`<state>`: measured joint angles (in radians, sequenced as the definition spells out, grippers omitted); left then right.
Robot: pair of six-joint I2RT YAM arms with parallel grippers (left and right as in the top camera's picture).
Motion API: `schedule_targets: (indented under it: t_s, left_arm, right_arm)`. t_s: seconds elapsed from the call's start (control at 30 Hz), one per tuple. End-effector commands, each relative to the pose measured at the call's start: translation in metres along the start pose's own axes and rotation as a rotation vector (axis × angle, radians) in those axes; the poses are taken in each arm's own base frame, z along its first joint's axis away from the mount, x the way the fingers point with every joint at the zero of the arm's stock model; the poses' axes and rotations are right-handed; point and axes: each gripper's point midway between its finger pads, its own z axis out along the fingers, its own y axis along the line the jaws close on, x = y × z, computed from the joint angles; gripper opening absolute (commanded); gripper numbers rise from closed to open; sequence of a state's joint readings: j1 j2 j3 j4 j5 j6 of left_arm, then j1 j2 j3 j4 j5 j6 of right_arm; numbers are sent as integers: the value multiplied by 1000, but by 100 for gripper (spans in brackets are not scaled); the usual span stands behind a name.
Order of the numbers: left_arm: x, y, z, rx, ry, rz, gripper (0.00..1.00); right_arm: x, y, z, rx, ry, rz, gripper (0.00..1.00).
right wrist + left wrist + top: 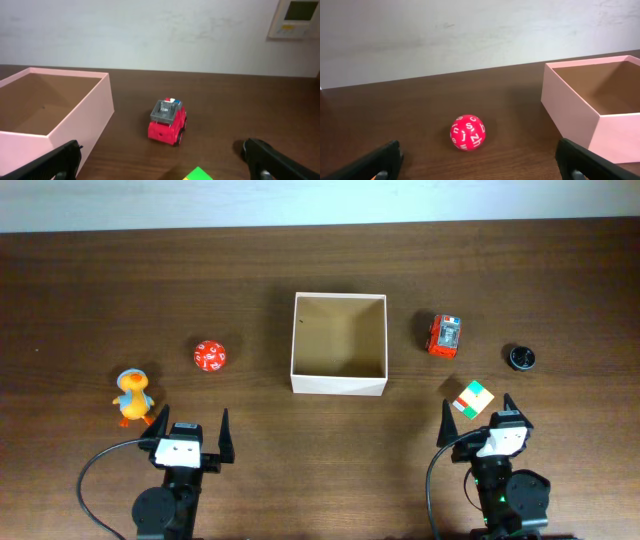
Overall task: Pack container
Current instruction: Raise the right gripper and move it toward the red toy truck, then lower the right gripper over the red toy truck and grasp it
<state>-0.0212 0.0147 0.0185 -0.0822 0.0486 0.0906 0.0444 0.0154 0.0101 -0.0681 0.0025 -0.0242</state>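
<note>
The container [339,384] is a square open box with pink walls and a tan inside, standing mid-table; it holds nothing that I can see. It also shows in the left wrist view [580,112] and the right wrist view [90,107]. A red ball with white letters [211,356] [467,133] lies left of it. A red toy car [446,334] [167,121] stands right of it. A multicoloured cube [474,398] [198,174] lies near my right gripper. An orange duck [133,397] stands far left. My left gripper [188,435] [480,170] and right gripper [483,423] [162,167] are open and empty near the front edge.
A small black round object [520,358] lies at the far right, beyond the car. A pale wall runs behind the table's far edge, with a wall panel [296,19] on it.
</note>
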Motion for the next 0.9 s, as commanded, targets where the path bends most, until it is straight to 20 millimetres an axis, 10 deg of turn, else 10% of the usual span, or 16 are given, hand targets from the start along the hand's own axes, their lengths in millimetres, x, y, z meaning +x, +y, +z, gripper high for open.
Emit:
schedule_targets:
  t_s: [0.0,0.43,0.67,0.87]
  left_arm:
    - [1,-1,0,2,-2,20,99]
    - [1,-1,0,2,-2,20,99]
    - [1,-1,0,2,-2,20,99]
    - [1,-1,0,2,-2,20,99]
  right_arm:
    - [-9,-7,0,36,-43,-1,99]
    - [-108,19,-30,-129,-234,46,99]
    - [-164,4,-40,-49,-70,60,99]
    - [-197,12,-6,-96,243,75,99]
